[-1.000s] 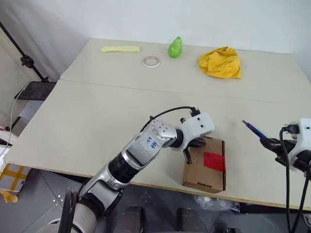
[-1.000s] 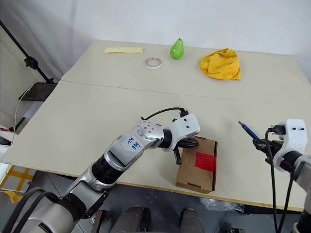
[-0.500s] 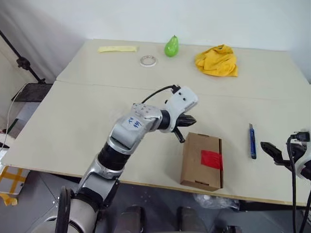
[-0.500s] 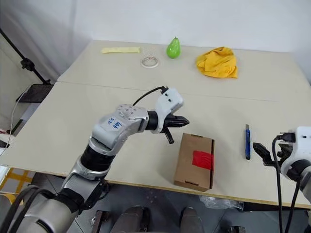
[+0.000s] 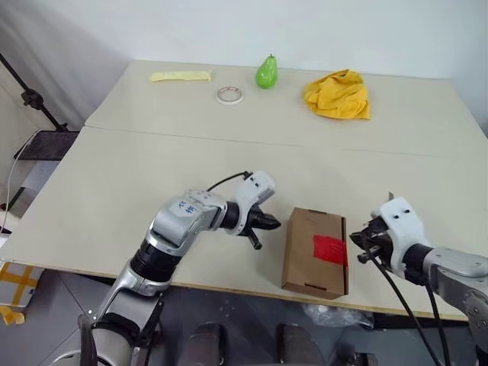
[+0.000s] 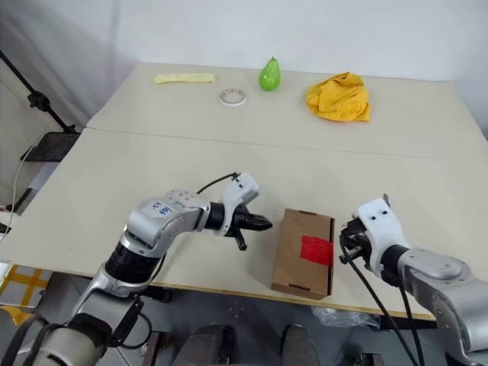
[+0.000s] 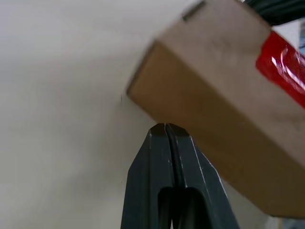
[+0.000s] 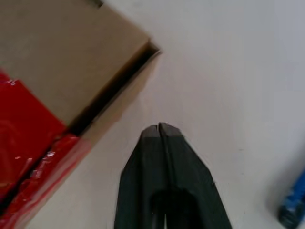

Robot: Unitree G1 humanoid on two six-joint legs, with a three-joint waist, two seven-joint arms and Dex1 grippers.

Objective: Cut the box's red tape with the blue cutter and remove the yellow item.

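Note:
The brown box point(image 5: 309, 236) lies flat near the table's front edge, with the red tape point(image 5: 329, 249) across its right side. In the right wrist view a dark gap runs along the box's flap edge beside the red tape point(image 8: 28, 143). My left gripper point(image 5: 274, 223) is shut and empty, its tips just off the box's left side. My right gripper point(image 5: 356, 242) is also shut and empty, close beside the box's right edge by the tape. The blue cutter point(image 8: 291, 210) lies on the table beyond the right gripper, mostly hidden behind that hand. The yellow item is at the far side of the table.
At the far side of the table sit a yellow cloth point(image 5: 338, 94), a green pear point(image 5: 265, 72), a white tape roll point(image 5: 229, 94) and a pale yellow strip point(image 5: 180, 75). The table's front edge point(image 5: 229, 290) runs just below the box.
The right gripper let the blue cutter down onto the table, opened, then shut and swung left to the box's right edge. The left gripper came off the box to its left side.

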